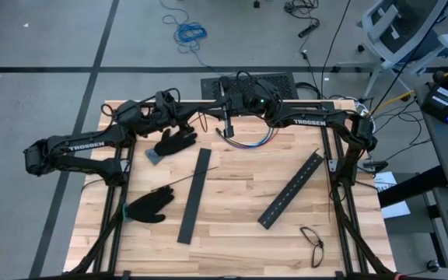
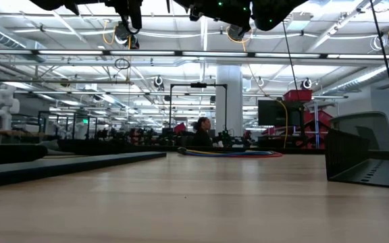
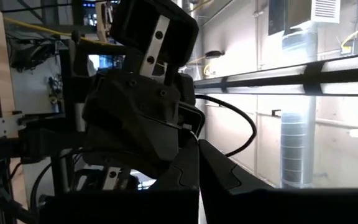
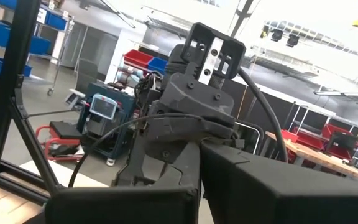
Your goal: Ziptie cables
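Note:
The cables [image 1: 247, 141], a loose bundle of red, blue and white wires, lie on the table near the middle of its far edge; the low view shows them far off [image 2: 229, 153]. A thin dark ziptie [image 1: 187, 181] lies flat on the table left of centre. My left gripper [image 1: 196, 119] and my right gripper [image 1: 223, 106] hang high over the far edge, facing each other at close range. Both are shut, and another thin dark ziptie shows at the fingertips in the wrist views [image 3: 199, 171] [image 4: 201, 163]. Each wrist view is filled by the other arm's hand.
Two long flat black bars [image 1: 194, 194] [image 1: 291, 189] lie on the table, one left of centre, one slanting at right. Two black gloves [image 1: 176, 142] [image 1: 148, 208] lie on the left side. A pair of glasses [image 1: 314, 243] lies near the front right.

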You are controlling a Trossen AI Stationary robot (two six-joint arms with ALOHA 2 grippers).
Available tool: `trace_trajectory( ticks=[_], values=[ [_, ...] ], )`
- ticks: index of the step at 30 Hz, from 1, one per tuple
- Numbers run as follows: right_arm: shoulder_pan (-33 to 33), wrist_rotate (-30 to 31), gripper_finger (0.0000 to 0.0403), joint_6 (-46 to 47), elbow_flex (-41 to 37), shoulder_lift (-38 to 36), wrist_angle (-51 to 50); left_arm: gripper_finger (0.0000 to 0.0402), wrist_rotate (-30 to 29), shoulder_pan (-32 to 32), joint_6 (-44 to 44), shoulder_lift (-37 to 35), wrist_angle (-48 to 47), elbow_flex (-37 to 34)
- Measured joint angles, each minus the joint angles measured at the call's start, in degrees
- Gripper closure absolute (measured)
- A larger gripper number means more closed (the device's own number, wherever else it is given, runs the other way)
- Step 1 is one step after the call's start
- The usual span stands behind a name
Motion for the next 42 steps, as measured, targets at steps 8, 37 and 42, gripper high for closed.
trace_trajectory(
  ticks=[8, 37, 42],
  values=[
    [0.0, -0.1, 0.0403, 0.3, 0.0, 0.0, 0.0, 0.0401, 1.2, 0.0, 0.2, 0.0, 0.4, 0.0],
    [-0.1, -0.1, 0.0403, 0.3, 0.0, 0.0, 0.0, 0.0289, 3.7, 0.1, -0.6, 0.0, 2.6, 0.0],
    [-0.1, 0.2, 0.0403, 0.0, 0.0, -0.2, 0.6, 0.0289, 4.9, -0.4, -2.4, 0.1, 4.1, -0.1]
  ],
)
